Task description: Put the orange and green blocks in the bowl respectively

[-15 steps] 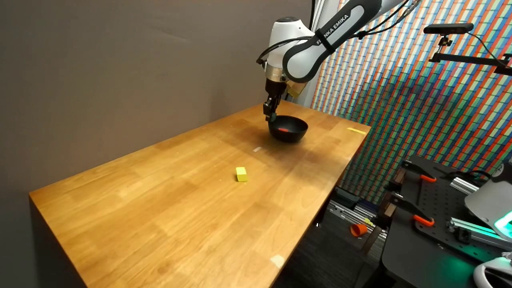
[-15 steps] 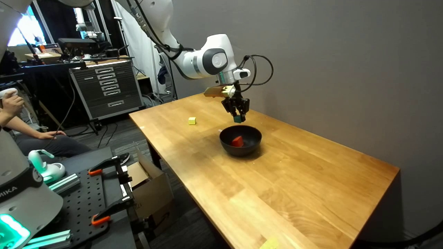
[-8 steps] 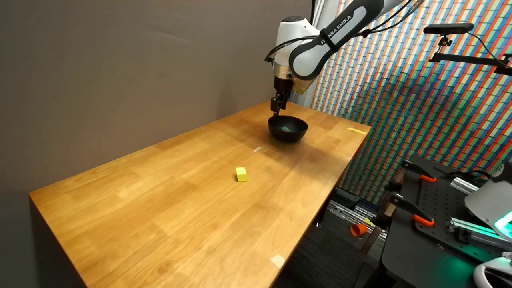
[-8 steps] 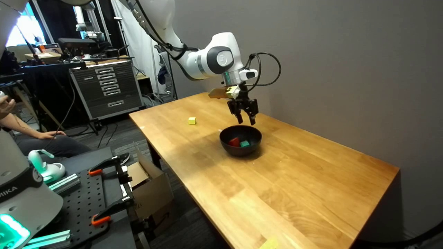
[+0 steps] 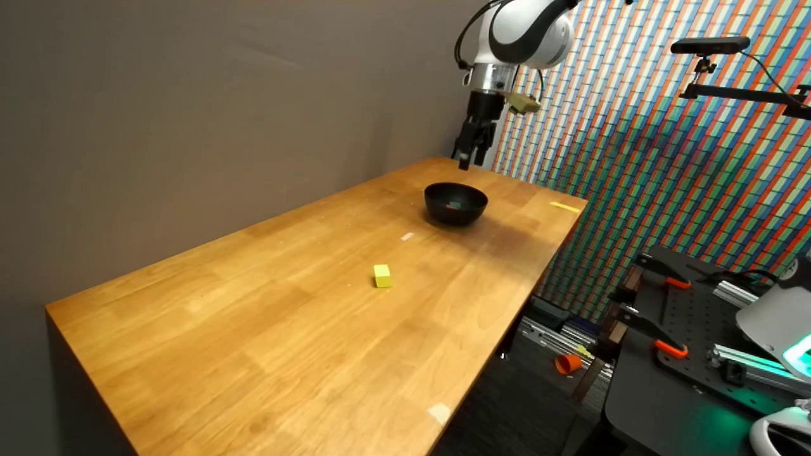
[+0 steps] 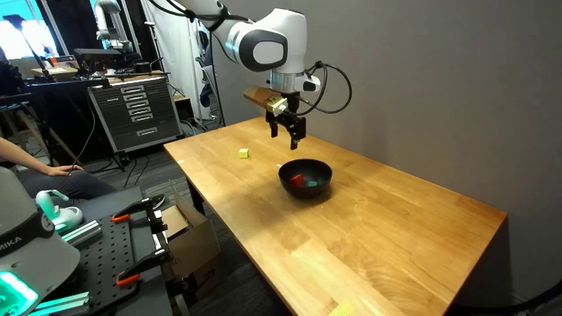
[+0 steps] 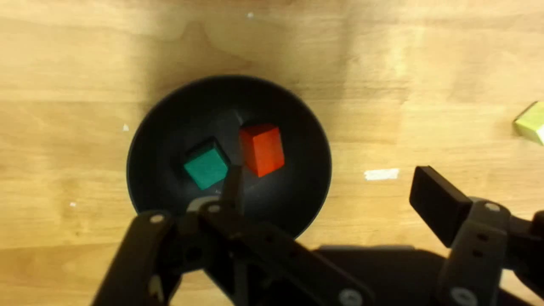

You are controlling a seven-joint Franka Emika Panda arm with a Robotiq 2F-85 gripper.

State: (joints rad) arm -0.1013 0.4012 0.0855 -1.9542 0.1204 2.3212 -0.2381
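Two blocks lie inside the black bowl: the orange block, more red in the exterior views, and the green block close beside it. In an exterior view little more than a sliver of each shows past the rim of the bowl. My gripper hangs above the table, higher than the bowl and to its side. In the wrist view the gripper has its fingers spread wide, nothing between them, and one finger overlaps the bowl in the picture.
A yellow block sits on the wooden table, apart from the bowl. Bits of white tape and a yellow strip are stuck to the tabletop. A grey wall runs along one long edge.
A second ago the gripper was shut on the green block above the bowl. It has opened, the green block has dropped in beside the orange one, and the gripper has risen and moved sideways.
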